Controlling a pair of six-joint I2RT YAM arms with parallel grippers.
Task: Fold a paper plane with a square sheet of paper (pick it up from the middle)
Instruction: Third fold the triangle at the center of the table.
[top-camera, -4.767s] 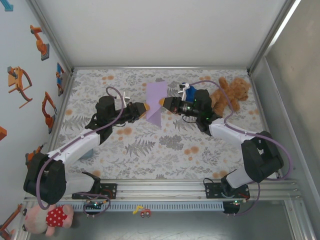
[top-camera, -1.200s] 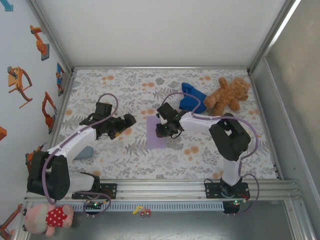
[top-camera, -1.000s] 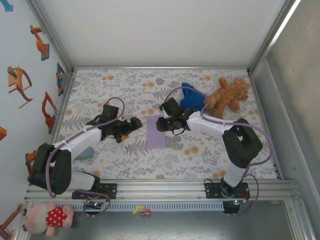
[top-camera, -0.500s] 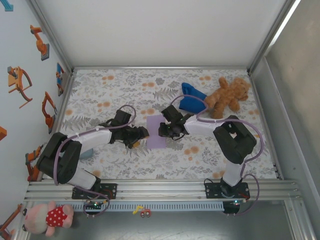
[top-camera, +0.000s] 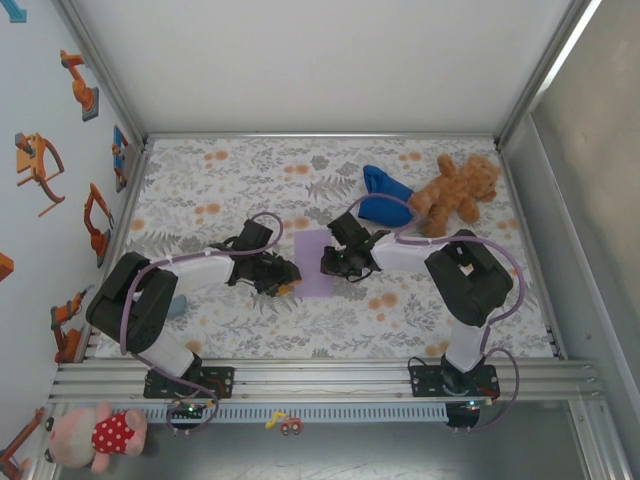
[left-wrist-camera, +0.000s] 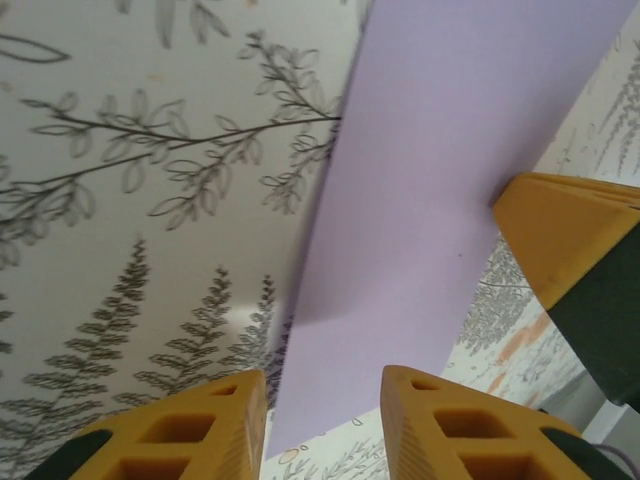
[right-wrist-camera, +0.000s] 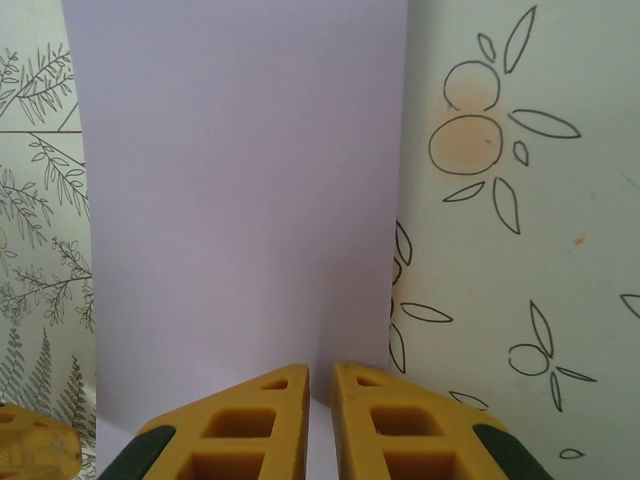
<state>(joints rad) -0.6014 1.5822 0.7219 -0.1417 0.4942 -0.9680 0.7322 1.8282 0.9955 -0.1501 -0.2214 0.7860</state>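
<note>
The square sheet of paper (top-camera: 315, 262) lies flat on the flowered table (top-camera: 200, 190) between my two arms. It shows as a narrow upright strip, so I judge it is doubled along a centre crease. I have the left gripper (top-camera: 284, 284) low at its lower left corner. In the left wrist view its fingers (left-wrist-camera: 180, 430) stand apart with that corner and the long edge running into the gap, placed, I think, to catch the loose edge. The right gripper (top-camera: 328, 264) sits on the strip's right side. In the right wrist view its fingers (right-wrist-camera: 250, 420) are drawn almost together over the near end, probably to pin the sheet so it cannot slide. I cannot tell whether they nip it or only press. The teddy bear (top-camera: 455, 190) and blue cloth (top-camera: 383, 197) lie well apart, out of my way.
</note>
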